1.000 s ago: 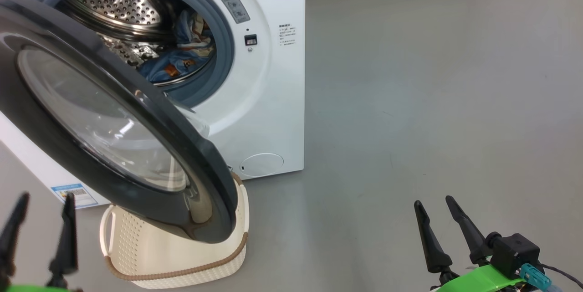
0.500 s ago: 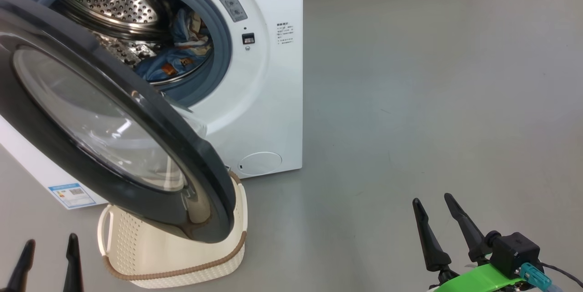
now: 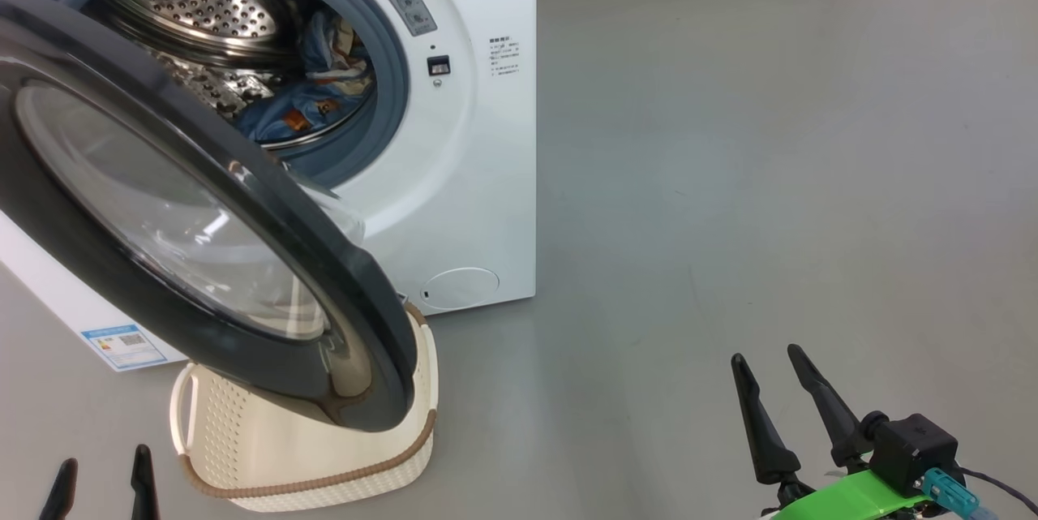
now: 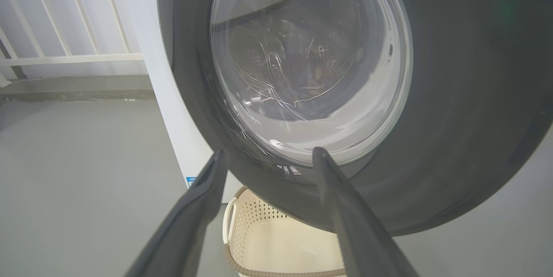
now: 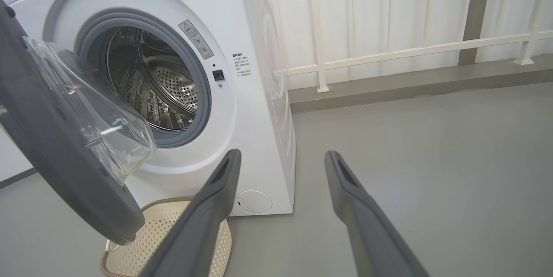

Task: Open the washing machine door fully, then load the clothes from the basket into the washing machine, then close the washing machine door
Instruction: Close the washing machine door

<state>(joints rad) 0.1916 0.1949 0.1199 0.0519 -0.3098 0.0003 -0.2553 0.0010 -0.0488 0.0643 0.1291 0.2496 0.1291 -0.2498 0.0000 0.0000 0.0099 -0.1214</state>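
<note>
The washer [image 3: 486, 179] stood on the grey floor [image 3: 730, 179] with its door [image 3: 162, 204] swung part-way out on the left-hand hinge, neither shut nor thrown right back. The black rim and glass bowl hung out over the basket [image 3: 268, 455], which sat on the floor just in front of the machine, beneath the door's lower edge; I could not tell whether the two touched. What showed of the basket's inside was cream plastic with rows of small holes.

The clothes [image 3: 312, 110] lay inside the drum, a blue heap with orange-brown prints, bunched against the right and lower part of the steel wall, behind the grey gasket.

The left gripper [image 3: 105, 457] was low on the robot's left, short of the door and not touching it. Its two dark fingers were spread wide with nothing between them, and from its wrist they pointed towards the door's lower rim and the glass.

The right gripper [image 3: 765, 354] hung over bare floor, well off to the right of the washer. Its fingers were likewise parted wide and had hold of nothing.

A round cap [image 3: 461, 288] sat low on the washer's front, a blue label [image 3: 122, 345] at its lower left corner, and a white railing [image 5: 389, 52] ran behind.
</note>
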